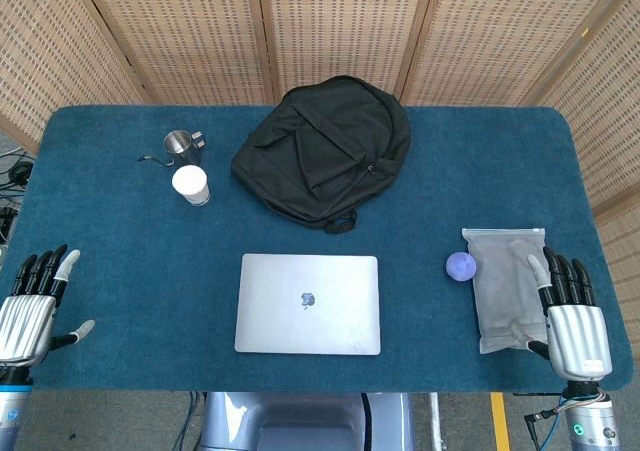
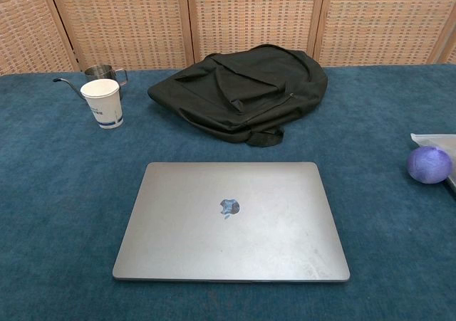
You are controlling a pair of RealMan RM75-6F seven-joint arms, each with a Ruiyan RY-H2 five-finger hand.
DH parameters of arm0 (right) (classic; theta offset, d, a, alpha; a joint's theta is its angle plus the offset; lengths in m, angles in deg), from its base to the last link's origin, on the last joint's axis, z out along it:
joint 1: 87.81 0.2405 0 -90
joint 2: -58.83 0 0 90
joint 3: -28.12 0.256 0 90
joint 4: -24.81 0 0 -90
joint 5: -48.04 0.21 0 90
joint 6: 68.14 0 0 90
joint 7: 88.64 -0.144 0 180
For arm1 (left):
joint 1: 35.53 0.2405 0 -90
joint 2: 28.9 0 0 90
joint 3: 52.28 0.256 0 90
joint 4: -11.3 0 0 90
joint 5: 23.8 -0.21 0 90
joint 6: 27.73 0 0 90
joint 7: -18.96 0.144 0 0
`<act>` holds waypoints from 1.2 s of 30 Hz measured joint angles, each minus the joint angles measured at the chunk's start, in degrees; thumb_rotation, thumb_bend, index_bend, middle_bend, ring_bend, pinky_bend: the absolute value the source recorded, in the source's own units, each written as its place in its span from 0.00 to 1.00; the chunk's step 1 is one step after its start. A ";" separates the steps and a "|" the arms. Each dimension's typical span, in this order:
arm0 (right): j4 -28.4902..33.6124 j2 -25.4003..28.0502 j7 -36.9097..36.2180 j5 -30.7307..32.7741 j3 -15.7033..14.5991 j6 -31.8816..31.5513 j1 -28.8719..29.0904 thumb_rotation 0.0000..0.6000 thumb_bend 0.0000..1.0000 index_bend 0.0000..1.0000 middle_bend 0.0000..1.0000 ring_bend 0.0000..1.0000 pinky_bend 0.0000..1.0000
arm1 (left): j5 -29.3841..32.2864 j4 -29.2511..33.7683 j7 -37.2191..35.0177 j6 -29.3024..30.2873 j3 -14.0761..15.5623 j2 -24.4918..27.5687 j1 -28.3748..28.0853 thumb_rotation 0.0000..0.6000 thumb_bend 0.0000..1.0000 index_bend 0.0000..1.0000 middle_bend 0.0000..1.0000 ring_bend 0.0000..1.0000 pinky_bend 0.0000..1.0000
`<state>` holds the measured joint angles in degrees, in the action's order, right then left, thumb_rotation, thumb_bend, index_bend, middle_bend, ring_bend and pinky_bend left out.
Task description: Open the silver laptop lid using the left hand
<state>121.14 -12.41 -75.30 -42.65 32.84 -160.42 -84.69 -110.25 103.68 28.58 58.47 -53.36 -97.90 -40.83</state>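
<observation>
The silver laptop [image 1: 308,303] [image 2: 231,220] lies flat with its lid down, near the front middle of the blue table. My left hand [image 1: 35,301] hovers at the table's front left edge, well left of the laptop, fingers spread and holding nothing. My right hand [image 1: 570,316] hovers at the front right, fingers extended along the right edge of a grey pouch [image 1: 505,281], holding nothing. Neither hand shows in the chest view.
A black backpack [image 1: 325,151] [image 2: 242,90] lies behind the laptop. A white paper cup [image 1: 190,184] [image 2: 102,102] and a steel pitcher [image 1: 181,146] [image 2: 100,72] stand at the back left. A purple ball [image 1: 461,266] [image 2: 429,164] sits right of the laptop.
</observation>
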 measured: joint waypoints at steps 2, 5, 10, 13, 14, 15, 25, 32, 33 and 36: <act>0.00 0.02 -0.02 0.18 0.08 0.02 -0.02 1.00 0.00 0.00 0.00 0.00 0.00 | 0.17 0.02 -0.33 -0.17 -0.05 0.14 0.01 1.00 0.00 0.00 0.00 0.00 0.00; 0.01 0.14 -0.39 0.28 0.14 -0.06 -0.13 1.00 0.00 0.00 0.00 0.00 0.00 | 0.31 -0.01 -0.75 -0.57 -0.03 0.26 -0.03 1.00 0.00 0.00 0.00 0.00 0.00; 0.17 0.42 -0.99 0.16 0.21 -0.39 -0.31 1.00 0.00 0.00 0.00 0.00 0.00 | -1.22 0.05 -1.70 -0.72 0.42 0.40 -0.27 1.00 0.00 0.00 0.00 0.00 0.00; 0.17 0.52 -1.24 0.20 0.29 -0.36 -0.31 1.00 0.00 0.00 0.00 0.00 0.00 | -3.34 -0.04 -2.66 -0.74 0.98 0.41 -0.63 1.00 0.00 0.00 0.00 0.00 0.00; 0.15 0.56 -1.36 0.28 0.34 -0.32 -0.30 1.00 0.00 0.00 0.00 0.00 0.00 | -4.11 -0.08 -3.07 -0.79 1.20 0.40 -0.79 1.00 0.00 0.00 0.00 0.00 0.00; 0.13 0.58 -1.44 0.35 0.38 -0.30 -0.30 1.00 0.00 0.00 0.00 0.00 0.00 | -4.91 -0.12 -3.55 -0.85 1.43 0.40 -0.97 1.00 0.00 0.00 0.00 0.00 0.00; -0.06 0.75 -2.36 1.28 0.90 0.63 0.13 1.00 0.00 0.00 0.00 0.00 0.00 | -19.18 -0.89 -6.77 -5.65 3.57 -3.24 -8.58 1.00 0.00 0.00 0.00 0.00 0.00; -0.08 0.95 -3.27 1.71 1.03 0.99 0.22 1.00 0.00 0.00 0.00 0.00 0.00 | -23.00 -1.13 -1.92 -17.35 3.68 -11.67 -16.17 1.00 0.00 0.00 0.00 0.00 0.00; -0.11 1.00 -3.50 1.81 1.06 1.05 0.23 1.00 0.00 0.00 0.00 0.00 0.00 | -23.01 -1.21 -1.17 -18.98 3.60 -13.12 -17.05 1.00 0.00 0.00 0.00 0.00 0.00; -0.28 1.18 -4.25 2.19 1.14 1.36 0.28 1.00 0.00 0.00 0.00 0.00 0.00 | -22.62 -1.76 1.70 -23.86 3.14 -18.27 -19.68 1.00 0.00 0.00 0.00 0.00 0.00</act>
<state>120.86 -11.24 -79.55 -40.46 33.99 -159.06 -84.42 -132.88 101.92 30.28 34.61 -50.21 -116.17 -60.52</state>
